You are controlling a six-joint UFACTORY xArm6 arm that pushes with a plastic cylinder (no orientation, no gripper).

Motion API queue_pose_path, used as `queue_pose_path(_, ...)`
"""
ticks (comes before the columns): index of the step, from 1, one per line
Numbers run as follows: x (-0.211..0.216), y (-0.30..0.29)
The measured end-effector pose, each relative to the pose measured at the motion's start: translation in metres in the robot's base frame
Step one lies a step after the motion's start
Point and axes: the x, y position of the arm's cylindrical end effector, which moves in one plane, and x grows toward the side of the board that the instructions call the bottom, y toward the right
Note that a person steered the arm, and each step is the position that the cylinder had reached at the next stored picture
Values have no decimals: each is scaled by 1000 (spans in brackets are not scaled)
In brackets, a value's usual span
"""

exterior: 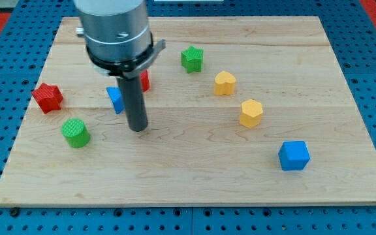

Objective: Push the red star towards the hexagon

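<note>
The red star (47, 97) lies near the board's left edge. The yellow hexagon (251, 112) lies right of the middle. My tip (138, 128) rests on the board between them, to the right of and slightly below the star, well apart from it. A blue block (115, 99) sits just to the upper left of the rod, partly hidden by it. A red block (145, 81) shows only as a sliver behind the rod.
A green cylinder (76, 132) lies below the star. A green star (192, 59) sits at upper middle. A yellow block (224, 83) lies above the hexagon. A blue cube (294, 155) sits at lower right. The wooden board (194, 186) lies on a blue pegboard.
</note>
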Motion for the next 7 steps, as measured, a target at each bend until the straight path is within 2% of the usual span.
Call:
queue_pose_path(1,-10,-52)
queue_pose_path(3,-85,-89)
queue_pose_path(4,-118,-160)
queue_pose_path(5,-114,-202)
queue_pose_path(7,-49,-166)
